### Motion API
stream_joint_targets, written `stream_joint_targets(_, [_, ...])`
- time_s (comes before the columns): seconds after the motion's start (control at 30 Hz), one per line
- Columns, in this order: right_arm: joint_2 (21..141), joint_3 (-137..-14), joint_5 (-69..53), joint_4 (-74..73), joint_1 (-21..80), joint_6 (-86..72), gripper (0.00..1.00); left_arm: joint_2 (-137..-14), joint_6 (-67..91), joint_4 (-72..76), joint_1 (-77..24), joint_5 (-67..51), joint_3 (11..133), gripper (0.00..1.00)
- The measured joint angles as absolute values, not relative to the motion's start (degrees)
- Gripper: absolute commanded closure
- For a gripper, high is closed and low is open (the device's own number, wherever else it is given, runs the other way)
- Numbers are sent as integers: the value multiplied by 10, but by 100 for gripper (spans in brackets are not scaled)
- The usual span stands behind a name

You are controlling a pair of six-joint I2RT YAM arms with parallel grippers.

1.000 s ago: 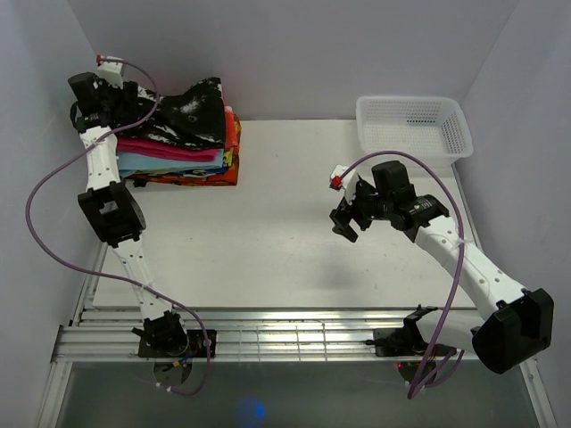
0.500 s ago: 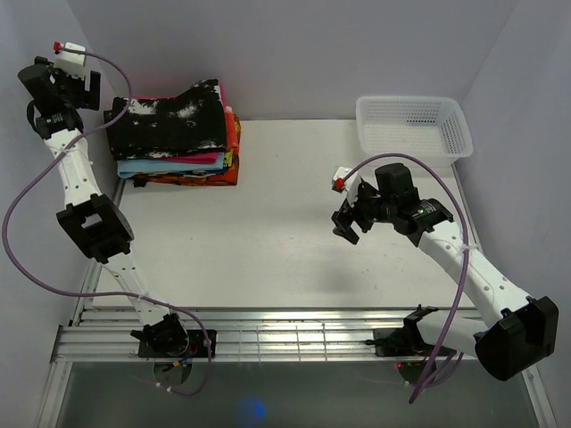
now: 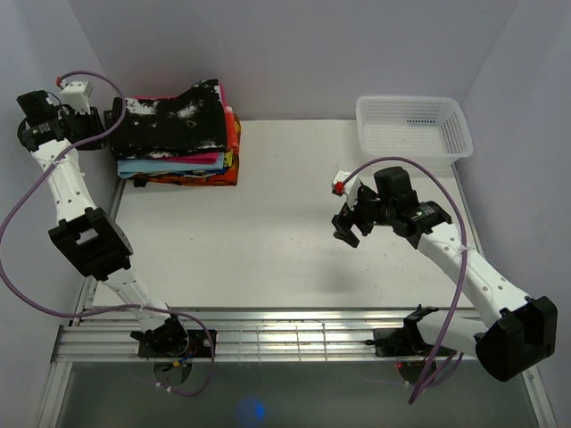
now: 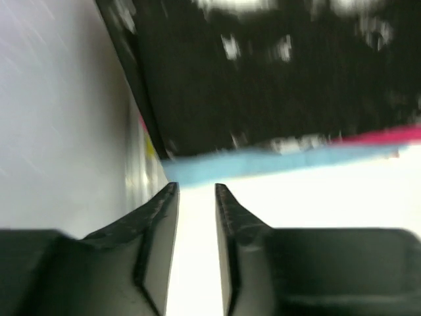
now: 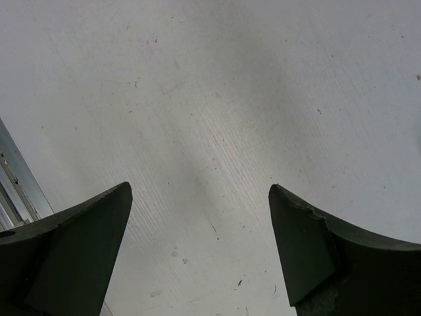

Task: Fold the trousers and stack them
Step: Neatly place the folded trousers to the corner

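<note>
- Black splotched trousers point(image 3: 174, 120) lay folded atop the cloth stack point(image 3: 187, 165), just ahead of my left gripper point(image 3: 114, 120), long axis running left to right.
- Left jaws narrowly apart, empty; right gripper point(image 3: 346, 223) wide apart, far off.

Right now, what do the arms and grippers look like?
The left arm and right arm have white links and black joints. A purple cable loops along each; a white block with a red tip sits near each wrist. The left gripper and right gripper have black fingers.
</note>
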State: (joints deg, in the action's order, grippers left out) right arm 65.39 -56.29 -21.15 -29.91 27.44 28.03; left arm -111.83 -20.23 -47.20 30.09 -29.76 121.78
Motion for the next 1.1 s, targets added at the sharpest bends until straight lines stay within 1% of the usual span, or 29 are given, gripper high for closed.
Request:
stream_joint_targets(0.07, [652, -559, -211, -298, 274, 280, 10, -1096, -206, -507, 302, -291, 1176, 62])
stream_joint_targets(0.2, [643, -549, -208, -298, 274, 281, 10, -1092, -204, -551, 301, -270, 1140, 63])
stream_joint_targets(0.37, [641, -545, -196, -299, 274, 281, 10, -1150, -177, -543, 300, -262, 1151, 51])
stream_joint_targets(0.43, [640, -545, -190, -299, 274, 281, 10, -1176, -158, -518, 298, -260, 1154, 51])
stream_joint_targets(0.53, [634, -545, -181, -300, 273, 282, 10, -1228, -129, -494, 292, -254, 1205, 51])
stream_joint_targets(0.67, [626, -545, -173, -302, 270, 283, 10, -1290, -95, -464, 282, -246, 1304, 47])
stream_joint_targets(0.87, [606, -545, -161, -312, 266, 284, 10, -1285, -68, -379, 280, -239, 1296, 33])
stream_joint_targets(0.93, [597, -545, -155, -319, 264, 285, 10, -1282, -66, -372, 280, -231, 1293, 27])
stream_joint_targets(1.0, [587, -546, -151, -328, 259, 286, 10, -1275, -68, -383, 280, -218, 1285, 25])
stream_joint_targets(1.03, [580, -546, -150, -332, 254, 287, 10, -1267, -73, -389, 280, -211, 1274, 8])
stream_joint_targets(1.1, [567, -546, -149, -341, 237, 289, 10, -1229, -90, -403, 281, -201, 1219, 2])
